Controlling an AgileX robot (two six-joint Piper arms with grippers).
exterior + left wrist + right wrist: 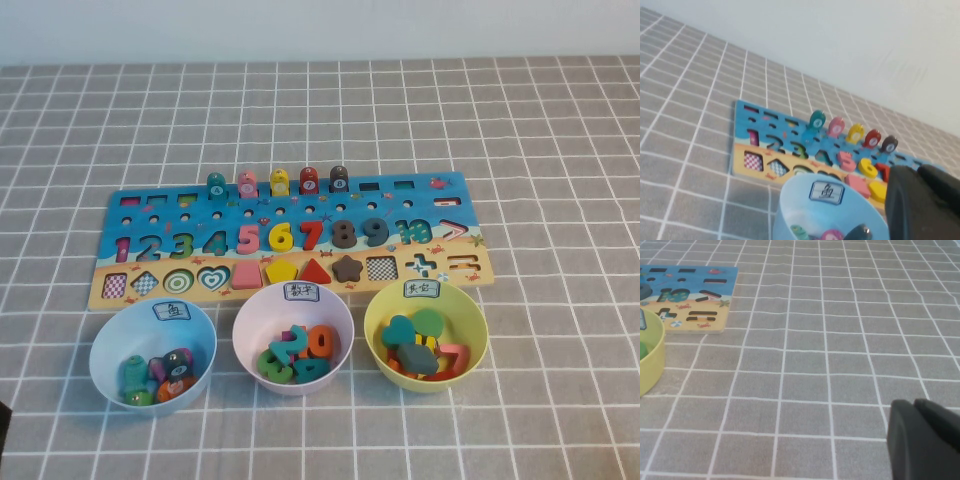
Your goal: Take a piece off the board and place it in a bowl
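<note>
The teal-green piece (216,184) (816,121) stands upright at the left end of a row of pegs along the far edge of the board (400,215) (742,112). The light blue bowl (110,335) (790,187) sits in front of the board's left end and holds several pieces. In the left wrist view my left gripper (912,172) is shut and holds nothing; it hangs on the near side of the blue bowl, apart from the piece. My right gripper (914,405) is shut and empty over bare cloth, right of the board. Neither gripper shows in the high view.
Pink (247,183), yellow (279,182), red (309,181) and dark (339,179) pegs stand beside the piece. A pale pink bowl (340,310) and a yellow-green bowl (476,325) (655,360), both with pieces in them, sit right of the blue bowl. A grey checked cloth covers the table.
</note>
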